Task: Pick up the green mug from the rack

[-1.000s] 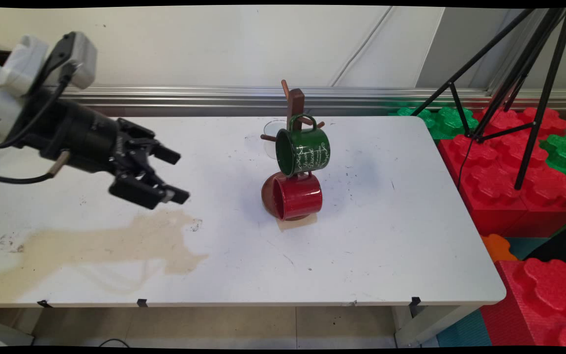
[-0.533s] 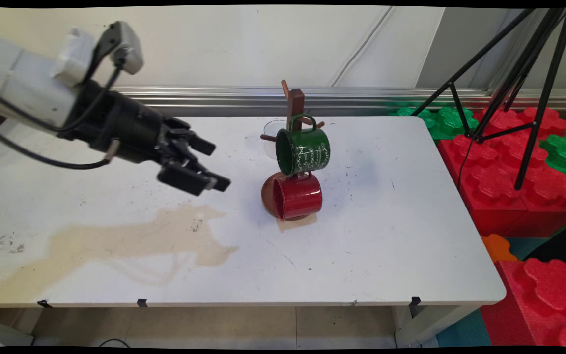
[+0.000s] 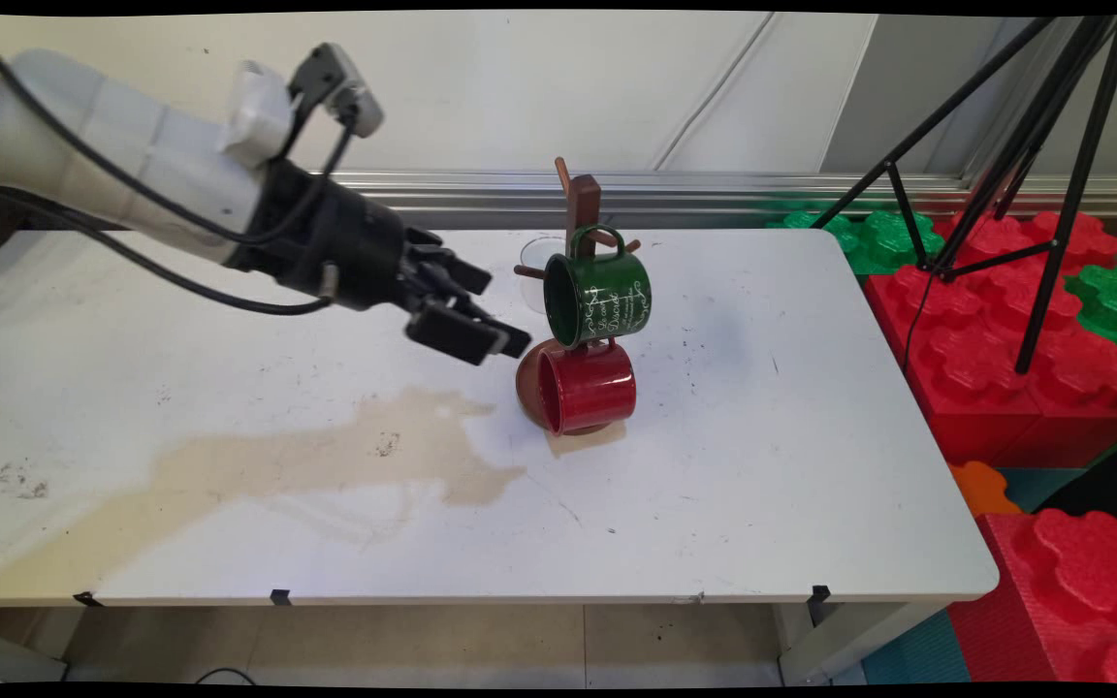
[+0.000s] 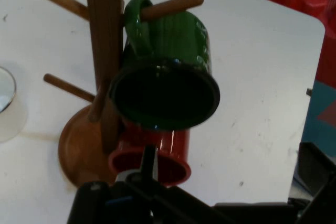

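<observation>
The black gripper (image 3: 491, 310) hangs over the white table (image 3: 811, 504) with its two fingers spread apart, and it holds nothing. It points toward 3 o'clock in the main view, right at a brown wooden mug tree (image 3: 582, 208). The fingertips are just beside the mugs but not touching them. A green mug (image 3: 599, 297) with white writing hangs by its handle on a peg, with its open mouth facing the gripper. A red mug (image 3: 586, 386) hangs lower down, at 6 o'clock from the green one, and sits over the round brown base. In the hand view the green mug (image 4: 165, 85) fills the middle, its dark mouth tipped toward the camera, and the red mug (image 4: 155, 156) peeks out under it at 6 o'clock. A clear glass (image 3: 537, 271) stands behind the tree, at 11 o'clock from the green mug. The arm's big tan shadow falls on the table at 7 o'clock from the gripper. A black tripod (image 3: 1024, 145) and red and green foam blocks (image 3: 1005, 339) are far off at 3 o'clock. The mugs only hang loosely, so a bump from a finger could knock one off its peg. A hard push could tip the whole tree, and it might hit the glass behind it.
</observation>
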You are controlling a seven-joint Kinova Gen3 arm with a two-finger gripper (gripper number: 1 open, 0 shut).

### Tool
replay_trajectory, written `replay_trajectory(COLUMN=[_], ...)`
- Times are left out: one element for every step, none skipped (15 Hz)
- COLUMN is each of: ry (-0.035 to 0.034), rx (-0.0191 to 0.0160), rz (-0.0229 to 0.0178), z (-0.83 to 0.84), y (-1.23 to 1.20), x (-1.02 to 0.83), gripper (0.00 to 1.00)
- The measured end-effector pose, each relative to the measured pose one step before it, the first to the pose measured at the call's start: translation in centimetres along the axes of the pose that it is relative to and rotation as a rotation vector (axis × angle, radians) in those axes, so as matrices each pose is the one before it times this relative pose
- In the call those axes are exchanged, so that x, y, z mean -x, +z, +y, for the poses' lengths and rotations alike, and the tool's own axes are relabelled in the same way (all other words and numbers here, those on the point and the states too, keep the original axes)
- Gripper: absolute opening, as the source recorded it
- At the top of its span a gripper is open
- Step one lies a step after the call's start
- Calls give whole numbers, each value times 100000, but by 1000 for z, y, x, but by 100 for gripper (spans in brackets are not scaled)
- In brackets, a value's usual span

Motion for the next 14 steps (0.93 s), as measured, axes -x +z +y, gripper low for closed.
replay_trajectory(ry=[-884,-921,-875,-1022,-1011,-873,-842,-787,-604,-360,-554,-394,-474,-390], rx=[-9,25,14,-35,-99,-157,-225,-112,-158,-79,-134,-88,-146,-91], rz=[561,466,408,450,417,393,403,410,365,275,436,269,398,281], z=[68,107,108,139,137,105,112,113,85,52,69,35,52,36], y=[624,612,516,570,558,460,495,480,386,253,350,229,318,206], x=[-263,-234,-182,-178,-146,-106,-81,-59,-36,-12,-11,7,7,12], gripper=[100,100,100,100,100,100,100,100,100,100,100,100,100,100])
